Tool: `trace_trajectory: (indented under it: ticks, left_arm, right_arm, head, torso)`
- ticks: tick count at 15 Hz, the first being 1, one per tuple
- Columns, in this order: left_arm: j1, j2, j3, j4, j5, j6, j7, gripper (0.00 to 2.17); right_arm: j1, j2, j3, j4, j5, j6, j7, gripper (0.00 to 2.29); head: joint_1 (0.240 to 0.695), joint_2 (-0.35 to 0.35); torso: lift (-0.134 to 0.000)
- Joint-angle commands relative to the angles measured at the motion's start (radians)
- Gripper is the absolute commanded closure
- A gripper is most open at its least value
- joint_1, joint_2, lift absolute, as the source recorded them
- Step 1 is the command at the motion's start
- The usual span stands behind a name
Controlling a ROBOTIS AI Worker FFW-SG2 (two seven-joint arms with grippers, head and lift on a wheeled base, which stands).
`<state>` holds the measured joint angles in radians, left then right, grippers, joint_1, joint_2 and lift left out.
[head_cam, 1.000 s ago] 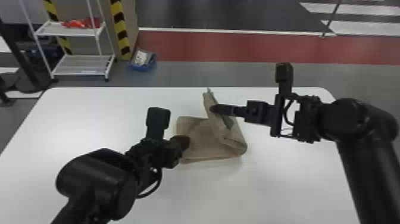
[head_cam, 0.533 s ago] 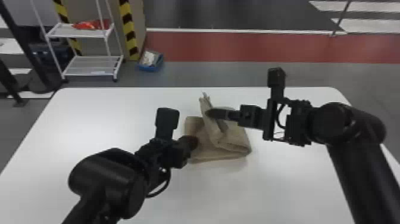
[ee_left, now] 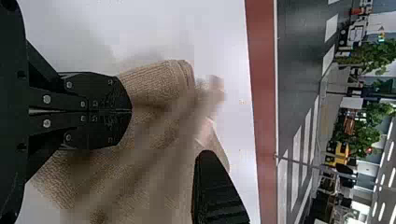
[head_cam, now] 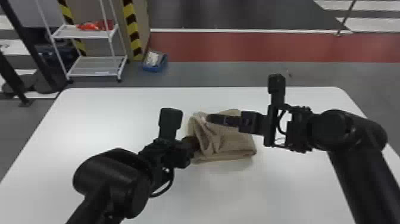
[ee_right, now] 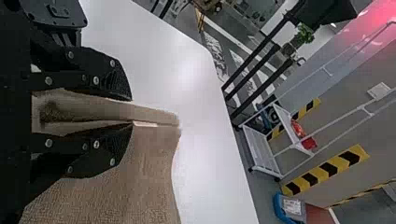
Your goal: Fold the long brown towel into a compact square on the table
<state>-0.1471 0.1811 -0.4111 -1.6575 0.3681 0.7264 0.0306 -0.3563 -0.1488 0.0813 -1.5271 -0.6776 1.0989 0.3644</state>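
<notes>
Bunched and layered, the brown towel (head_cam: pixel 235 146) lies on the white table between the two arms. My left gripper (head_cam: pixel 198 143) is at the towel's left edge in the head view. In the left wrist view, the left gripper (ee_left: pixel 131 111) has its fingers together over the towel (ee_left: pixel 159 84), with no cloth visible between them. My right gripper (head_cam: pixel 208 118) lies across the towel's upper left part. The right wrist view shows this right gripper (ee_right: pixel 132 112) partly open around a thick fold of the towel (ee_right: pixel 144 177), whose edge sticks out beyond the fingertips.
The white table (head_cam: pixel 119 119) extends around the towel on all sides. Beyond its far edge stand a white wire shelf (head_cam: pixel 95 64) and a blue bin (head_cam: pixel 155 62) on the floor.
The right gripper has moved left and down across the towel, carrying the raised flap over, which now lies lower. The left gripper has stayed by the towel's left edge. The head view has shifted slightly.
</notes>
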Motion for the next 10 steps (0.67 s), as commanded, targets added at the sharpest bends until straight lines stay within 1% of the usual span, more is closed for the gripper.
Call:
trace_trajectory:
  ticks: [1, 3, 4, 5, 7, 8, 9, 10]
  left_arm:
    - [0.001, 0.0, 0.003, -0.002, 0.0, 0.0, 0.0, 1.97]
    - [0.003, 0.0, 0.003, -0.002, 0.0, 0.0, 0.002, 1.97]
    - [0.003, 0.0, 0.001, -0.002, 0.0, 0.0, 0.002, 1.97]
    - [0.003, 0.0, 0.001, -0.001, 0.0, 0.0, 0.002, 1.97]
    - [0.003, 0.0, 0.003, 0.001, 0.0, -0.003, 0.002, 1.97]
    - [0.003, -0.002, 0.003, 0.001, 0.0, -0.003, 0.002, 1.97]
    - [0.003, 0.0, 0.005, 0.001, 0.003, -0.003, 0.002, 1.97]
    - [0.003, 0.0, 0.006, 0.001, 0.006, -0.006, 0.008, 1.97]
  right_arm:
    - [0.02, -0.006, -0.011, -0.004, -0.02, -0.007, 0.01, 0.09]
    - [0.056, -0.012, -0.025, -0.056, -0.023, -0.007, 0.008, 0.09]
    - [0.08, -0.021, -0.04, -0.09, -0.02, -0.007, 0.008, 0.09]
    - [0.112, -0.034, -0.067, -0.137, -0.007, -0.007, 0.008, 0.09]
    - [0.195, -0.072, -0.114, -0.225, 0.0, -0.023, 0.022, 0.13]
    - [0.23, -0.091, -0.143, -0.252, -0.002, -0.035, 0.044, 0.32]
    - [0.275, -0.098, -0.172, -0.295, 0.0, -0.035, 0.068, 0.62]
    - [0.321, -0.112, -0.21, -0.344, 0.0, -0.035, 0.082, 1.05]
  head:
    - [0.695, -0.008]
    - [0.695, -0.007]
    - [0.695, -0.008]
    - [0.695, -0.009]
    - [0.695, -0.03]
    - [0.695, -0.041]
    - [0.695, -0.054]
    - [0.695, -0.068]
  torso:
    - [-0.128]
    - [-0.128]
    - [-0.128]
    - [-0.128]
    - [-0.128]
    - [-0.128]
    - [-0.128]
    - [-0.128]
